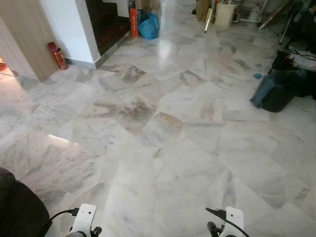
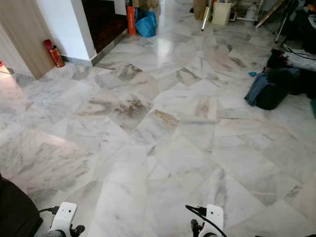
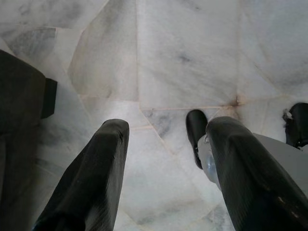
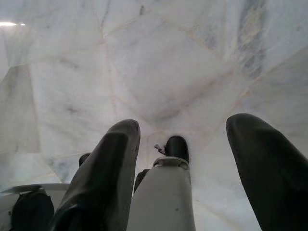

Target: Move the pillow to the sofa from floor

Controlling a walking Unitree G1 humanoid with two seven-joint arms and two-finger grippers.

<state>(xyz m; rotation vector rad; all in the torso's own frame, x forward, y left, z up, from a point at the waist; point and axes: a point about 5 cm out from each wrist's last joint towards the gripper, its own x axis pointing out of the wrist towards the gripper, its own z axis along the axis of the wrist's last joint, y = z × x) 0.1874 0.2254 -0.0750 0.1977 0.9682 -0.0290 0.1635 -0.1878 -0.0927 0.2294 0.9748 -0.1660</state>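
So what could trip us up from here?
No pillow in sight, so the robot may wander. The glossy marble floor could be slippery underfoot. The dark bags and cables on the right, plus the fire extinguisher by the left wall, are snag hazards. Both grippers hang open over bare floor.

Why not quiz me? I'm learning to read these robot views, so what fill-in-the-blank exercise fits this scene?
1. The floor is tiled in pale ____.
2. The fire extinguisher by the wall is ____.
3. The bag standing far down the hall is ____.
4. Both the left hand and right hand have their fingers ____.

Missing words: marble; red; blue; open
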